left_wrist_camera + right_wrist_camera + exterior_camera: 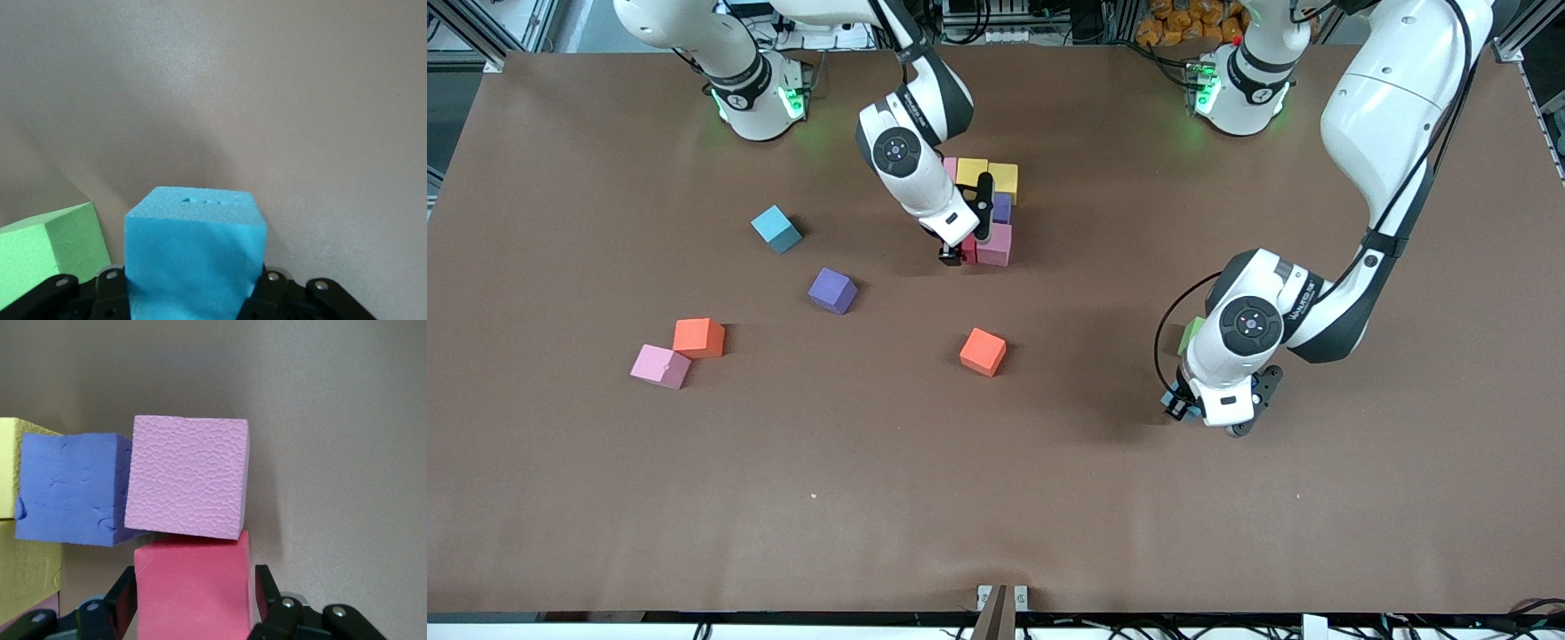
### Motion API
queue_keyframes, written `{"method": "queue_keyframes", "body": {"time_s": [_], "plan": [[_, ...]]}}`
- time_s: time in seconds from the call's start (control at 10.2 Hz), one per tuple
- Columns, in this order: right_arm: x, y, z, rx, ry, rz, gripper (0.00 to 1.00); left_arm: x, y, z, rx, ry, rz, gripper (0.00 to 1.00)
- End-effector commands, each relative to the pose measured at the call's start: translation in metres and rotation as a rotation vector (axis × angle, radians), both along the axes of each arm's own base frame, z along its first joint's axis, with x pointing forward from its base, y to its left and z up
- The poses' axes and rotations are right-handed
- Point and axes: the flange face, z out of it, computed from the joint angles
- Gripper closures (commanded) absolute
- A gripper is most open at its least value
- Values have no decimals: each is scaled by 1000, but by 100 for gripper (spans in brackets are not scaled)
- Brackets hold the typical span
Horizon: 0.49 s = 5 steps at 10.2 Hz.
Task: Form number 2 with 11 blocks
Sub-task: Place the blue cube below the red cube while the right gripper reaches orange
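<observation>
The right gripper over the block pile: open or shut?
Open: the right gripper has its fingers standing just apart from the red block.

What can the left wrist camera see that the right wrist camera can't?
Only the left wrist view shows a bright blue block gripped in the left claw, with a green block beside it.

Only the right wrist view shows the right claw with its fingers around a red block, which touches a pink block. A purple block and yellow blocks sit next to those.

Both show the brown table and a claw with a block between its fingers.
</observation>
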Motion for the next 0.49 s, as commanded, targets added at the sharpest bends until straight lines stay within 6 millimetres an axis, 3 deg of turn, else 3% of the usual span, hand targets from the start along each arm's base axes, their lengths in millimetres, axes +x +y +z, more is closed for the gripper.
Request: {"method": "queue_keyframes", "body": {"time_s": [0.0, 0.39], "plan": [[-5, -1, 14, 29, 2, -10, 22, -3, -1, 9, 22, -7, 11, 78], [-5, -16, 44, 42, 110, 6, 19, -9, -14, 14, 16, 3, 34, 78]]}}
